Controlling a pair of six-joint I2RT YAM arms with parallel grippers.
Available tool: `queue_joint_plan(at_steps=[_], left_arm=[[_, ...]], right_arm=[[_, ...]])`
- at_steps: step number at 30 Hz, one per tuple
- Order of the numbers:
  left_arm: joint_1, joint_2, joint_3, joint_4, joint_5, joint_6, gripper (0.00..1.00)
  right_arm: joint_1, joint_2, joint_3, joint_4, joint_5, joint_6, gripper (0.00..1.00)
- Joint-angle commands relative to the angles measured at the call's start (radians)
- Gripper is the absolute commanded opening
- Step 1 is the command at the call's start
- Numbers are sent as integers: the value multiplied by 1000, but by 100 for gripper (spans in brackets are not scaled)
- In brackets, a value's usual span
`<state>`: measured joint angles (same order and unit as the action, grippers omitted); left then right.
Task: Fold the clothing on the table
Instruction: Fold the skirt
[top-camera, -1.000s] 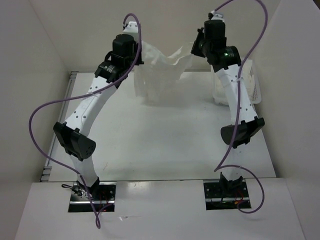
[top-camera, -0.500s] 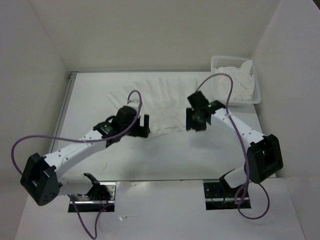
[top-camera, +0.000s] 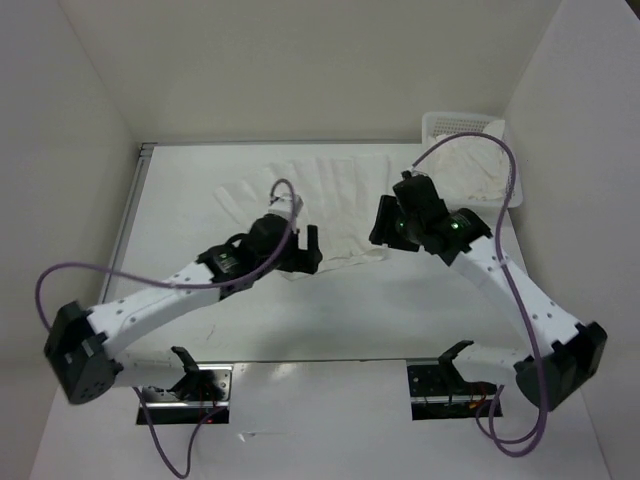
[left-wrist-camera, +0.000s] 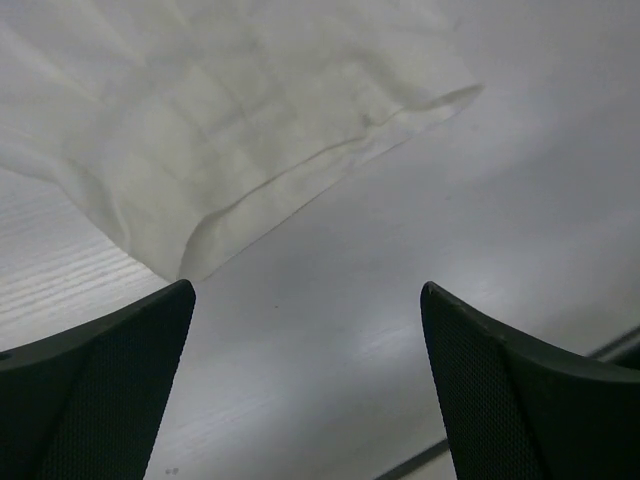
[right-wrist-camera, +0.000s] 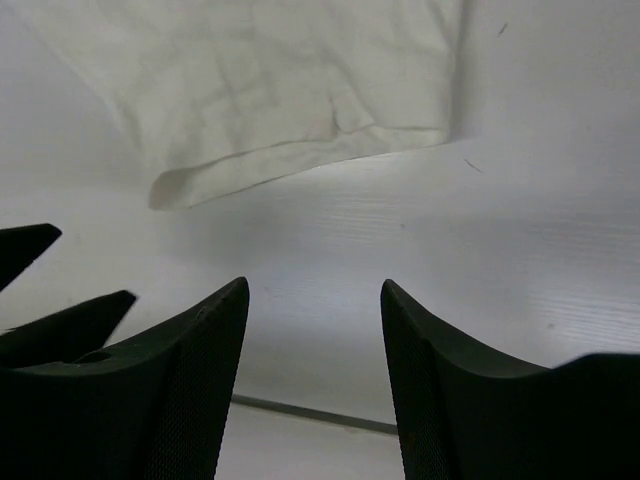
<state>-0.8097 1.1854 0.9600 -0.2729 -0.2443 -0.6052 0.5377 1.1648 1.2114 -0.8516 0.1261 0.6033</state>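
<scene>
The clothing (top-camera: 325, 195), thin white fabric with faint ribbed lines, lies spread flat on the far half of the table (top-camera: 330, 310). My left gripper (top-camera: 308, 250) hovers at its near left hem, open, with nothing between the fingers. My right gripper (top-camera: 382, 232) stands at the near right corner, also open and empty. In the left wrist view the clothing (left-wrist-camera: 230, 110) ends at a folded hem just beyond the wide-spread left gripper (left-wrist-camera: 307, 290). In the right wrist view the clothing's (right-wrist-camera: 270, 80) hem lies ahead of the right gripper (right-wrist-camera: 314, 285), with bare table between them.
A white mesh basket (top-camera: 440, 128) holding a heap of white cloth (top-camera: 475, 170) stands at the far right corner. White walls close in the table on three sides. Purple cables loop from both arms. A dark finger of the other arm (right-wrist-camera: 60, 315) shows at the right wrist view's left edge.
A second ago both grippers held the clothing up at the back. They have come down toward the near side, opened and let go; the clothing now lies flat.
</scene>
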Motion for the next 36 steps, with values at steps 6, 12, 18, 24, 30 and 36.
queue_joint_plan(at_steps=[6, 12, 18, 24, 30, 36], left_arm=[[-102, 506, 240, -124, -371, 87, 100], [-92, 468, 206, -62, -369, 156, 100], [-92, 626, 304, -143, -457, 300, 96], [-50, 645, 304, -108, -481, 416, 90], [-16, 664, 313, -107, -452, 499, 81], [-16, 660, 324, -215, -319, 539, 77]], right_arm=[[-58, 82, 96, 68, 70, -77, 61], [-97, 9, 31, 57, 49, -86, 62], [-127, -23, -9, 57, 35, -86, 62], [-168, -53, -38, 48, 26, -96, 62], [-188, -74, -47, 29, 26, -106, 62], [-197, -74, -56, 20, 26, -115, 62]])
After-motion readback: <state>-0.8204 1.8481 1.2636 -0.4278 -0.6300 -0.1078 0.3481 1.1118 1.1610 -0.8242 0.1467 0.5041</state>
